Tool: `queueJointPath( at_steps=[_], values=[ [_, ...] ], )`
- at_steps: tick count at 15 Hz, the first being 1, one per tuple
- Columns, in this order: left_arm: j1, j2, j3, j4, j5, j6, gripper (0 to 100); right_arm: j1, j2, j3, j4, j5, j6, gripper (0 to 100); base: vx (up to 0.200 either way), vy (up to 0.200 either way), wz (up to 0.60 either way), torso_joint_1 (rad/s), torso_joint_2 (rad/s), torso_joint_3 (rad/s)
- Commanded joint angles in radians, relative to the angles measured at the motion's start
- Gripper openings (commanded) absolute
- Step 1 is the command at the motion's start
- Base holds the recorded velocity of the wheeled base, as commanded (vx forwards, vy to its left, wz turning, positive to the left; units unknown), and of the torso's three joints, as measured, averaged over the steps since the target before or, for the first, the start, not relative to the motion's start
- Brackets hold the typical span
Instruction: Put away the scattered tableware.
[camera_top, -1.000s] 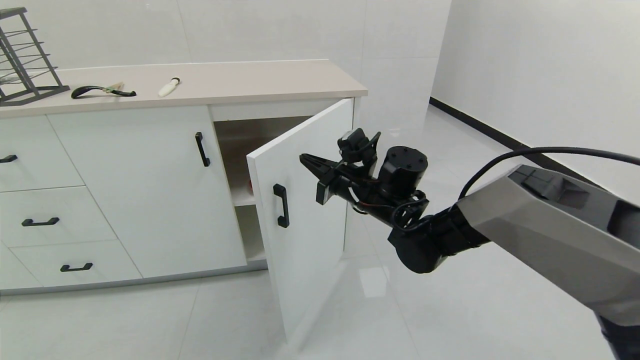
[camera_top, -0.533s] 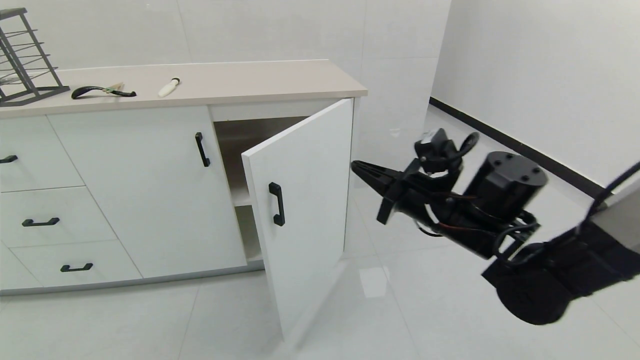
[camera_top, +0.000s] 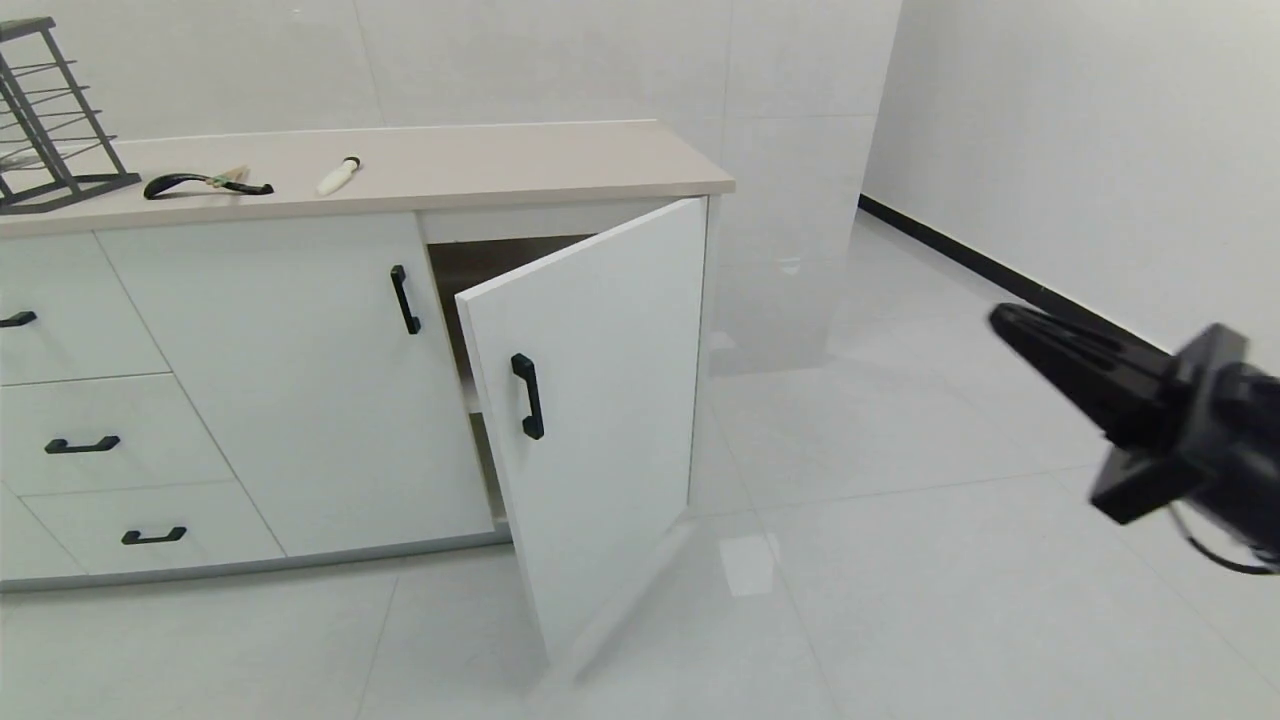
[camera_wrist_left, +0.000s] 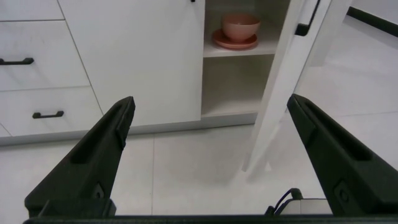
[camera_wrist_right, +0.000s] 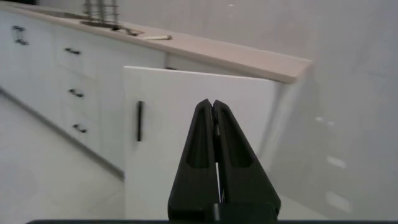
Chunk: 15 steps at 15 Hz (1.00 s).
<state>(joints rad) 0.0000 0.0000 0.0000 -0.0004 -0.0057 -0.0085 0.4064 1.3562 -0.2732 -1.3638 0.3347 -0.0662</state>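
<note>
Standing at the upper left of the head view, a dark wire rack (camera_top: 50, 110) sat on the desk (camera_top: 520, 160). Just right of it lay a black-handled utensil (camera_top: 205, 184) and a white-handled utensil (camera_top: 338, 174), near each other but apart. Below the desk, at the frame's centre, the white cabinet door (camera_top: 610, 380) with its black handle (camera_top: 528, 397) hung partly open. The left wrist view showed the left tool (camera_wrist_left: 210, 102) spread wide before the cabinet, where a pink bowl (camera_wrist_left: 240, 26) sat on a pink plate (camera_wrist_left: 235, 42) on the shelf (camera_wrist_left: 239, 53). At the head view's right edge, the right tool (camera_top: 1003, 320) was pressed together, well apart from the door.
</note>
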Motion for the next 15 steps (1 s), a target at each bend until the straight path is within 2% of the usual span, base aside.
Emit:
queueJointPath(
  at_steps=[1, 3, 5, 6, 8, 10, 13, 15],
  values=[
    [0.000, 0.000, 0.000, -0.001, 0.000, 0.002, 100, -0.285, -0.473, 0.169, 0.180, 0.001, 0.002, 0, 0.000, 0.000, 0.00, 0.000, 0.00, 0.000],
    [0.000, 0.000, 0.000, 0.000, -0.002, 0.013, 100, -0.322, -0.746, 0.249, 0.315, 0.024, -0.041, 0, 0.000, 0.000, 0.00, 0.000, 0.00, 0.000],
    [0.000, 0.000, 0.000, 0.000, -0.002, 0.012, 100, -0.354, -0.922, 0.258, 0.440, 0.030, -0.049, 0, 0.000, 0.000, 0.00, 0.000, 0.00, 0.000],
    [0.000, 0.000, 0.000, 0.000, -0.002, 0.012, 100, -0.390, -1.060, 0.252, 0.600, 0.037, -0.049, 0, 0.000, 0.000, 0.00, 0.000, 0.00, 0.000],
    [0.000, 0.000, 0.000, 0.000, -0.002, 0.012, 100, -0.413, -1.209, 0.252, 0.801, 0.056, -0.049, 0, 0.000, 0.000, 0.00, 0.000, 0.00, 0.000],
    [0.000, 0.000, 0.000, 0.000, -0.002, 0.012, 100, -0.425, -1.293, 0.259, 0.904, 0.053, -0.052, 0, 0.000, 0.000, 0.00, 0.000, 0.00, 0.000],
    [0.000, 0.000, 0.000, 0.000, -0.002, 0.012, 100, -0.422, -1.306, 0.273, 0.951, 0.035, -0.055, 0, 0.000, 0.000, 0.00, -0.020, 0.00, 0.002],
    [0.000, 0.000, 0.000, 0.000, -0.002, 0.013, 100, -0.408, -1.356, 0.273, 1.206, -0.013, -0.050, 0, 0.000, 0.000, 0.00, 0.000, 0.00, 0.000]
  ],
)
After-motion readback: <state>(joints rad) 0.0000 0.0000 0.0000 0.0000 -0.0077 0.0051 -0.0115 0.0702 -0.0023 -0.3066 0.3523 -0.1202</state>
